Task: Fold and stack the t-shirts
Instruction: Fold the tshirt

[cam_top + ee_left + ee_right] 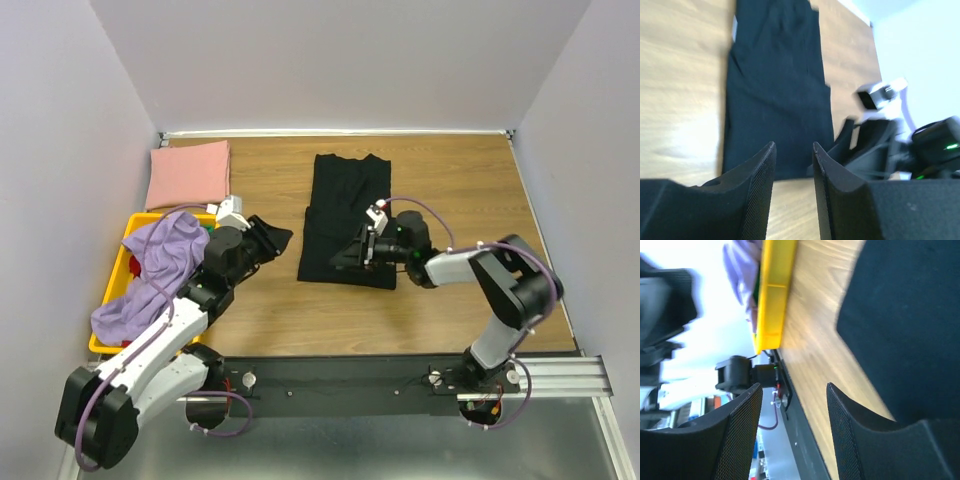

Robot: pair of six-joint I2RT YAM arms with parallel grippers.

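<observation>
The black t-shirt (345, 215) lies on the wooden table as a long narrow strip, also seen in the left wrist view (777, 85) and the right wrist view (905, 325). A dusty pink t-shirt (190, 172) rests folded at the back left. The lavender t-shirt (150, 270) hangs crumpled over the yellow crate (128, 240). My left gripper (268, 238) is open and empty, just left of the black shirt's near left corner (792, 145). My right gripper (350, 258) hovers low over the shirt's near edge, open with nothing between its fingers (794, 387).
The yellow crate (775, 295) stands at the table's left edge, close behind my left arm. White walls enclose the table on three sides. Bare wood (470, 190) shows to the right of the black shirt. The metal mounting rail (400, 375) runs along the near edge.
</observation>
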